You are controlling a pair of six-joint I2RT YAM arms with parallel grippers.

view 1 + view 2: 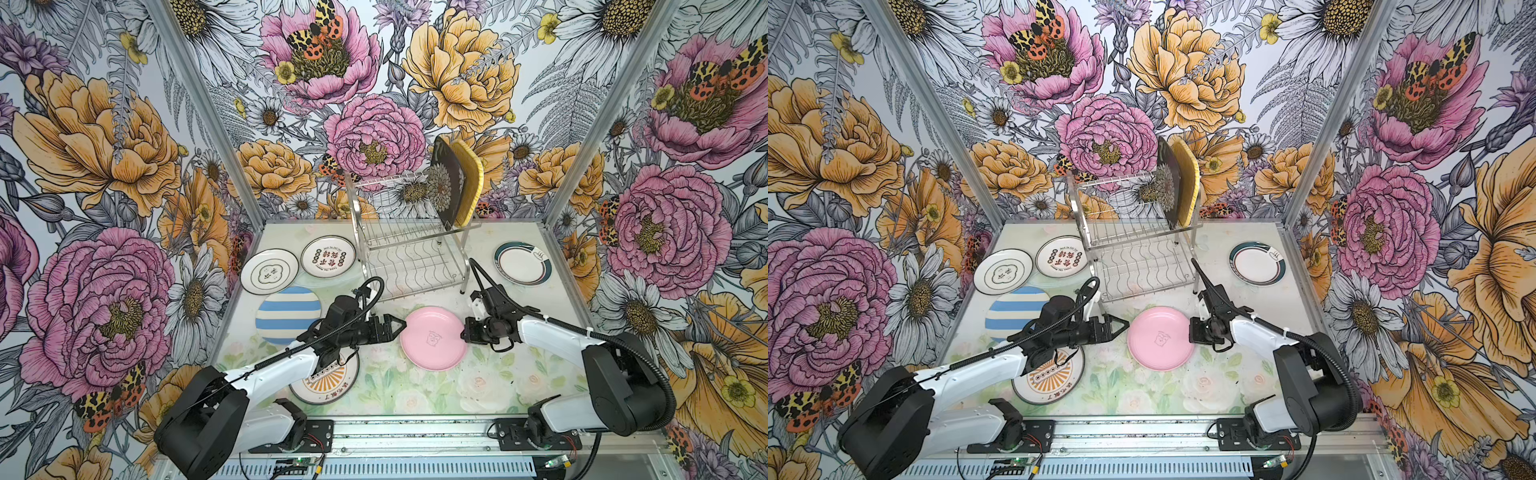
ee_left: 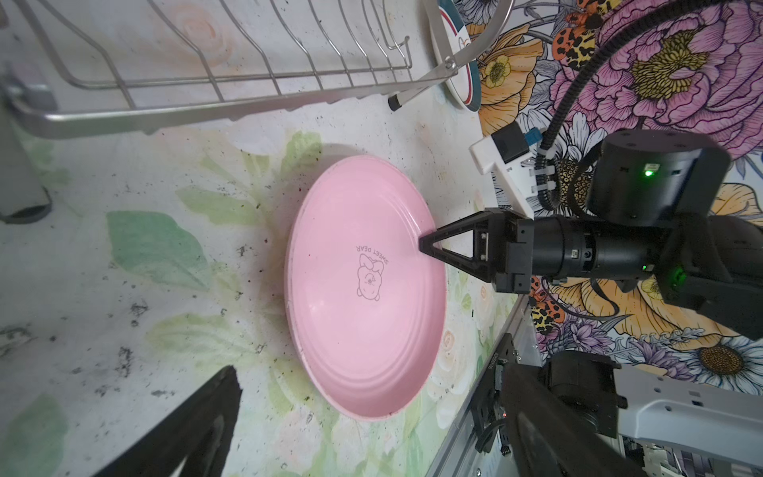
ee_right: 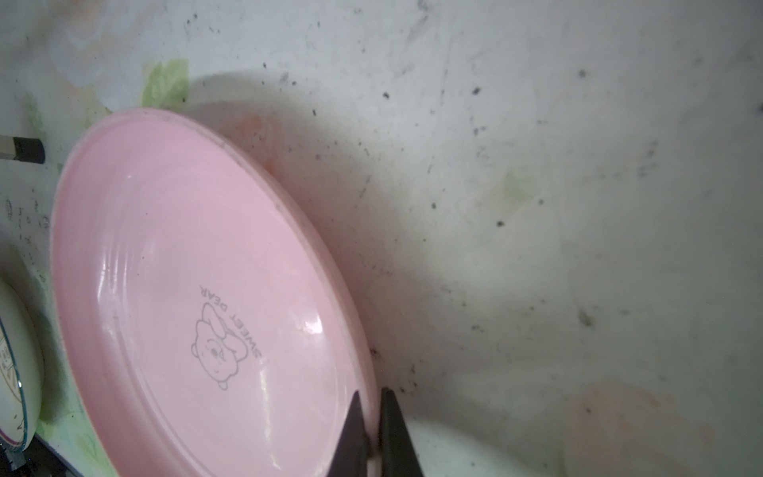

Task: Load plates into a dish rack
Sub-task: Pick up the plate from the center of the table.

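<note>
In both top views the pink plate (image 1: 432, 338) (image 1: 1160, 338) lay flat on the desk (image 1: 415, 395) just below the middle of the frame, in front of the dish rack (image 1: 407, 249). The right pincer (image 1: 463, 332) was clamped on its right rim; in the right wrist view its two dark fingers (image 3: 355, 433) sat one on each side of that rim, close together. The left pincer (image 1: 392, 328) hung just beside the plate's left edge with its jaws wide apart, holding nothing. At the right end of the rack's upper tier, above centre, a black flowered plate (image 1: 446, 183) and a yellow plate (image 1: 471, 183) stood on edge side by side. Right of the rack lay a teal-rimmed plate (image 1: 521, 264). Left of the rack lay two white plates (image 1: 269, 271) (image 1: 328, 255), below them a blue-striped plate (image 1: 286, 313), and lower still an orange-sunburst plate (image 1: 328, 384) partly hidden under the left arm.
</note>
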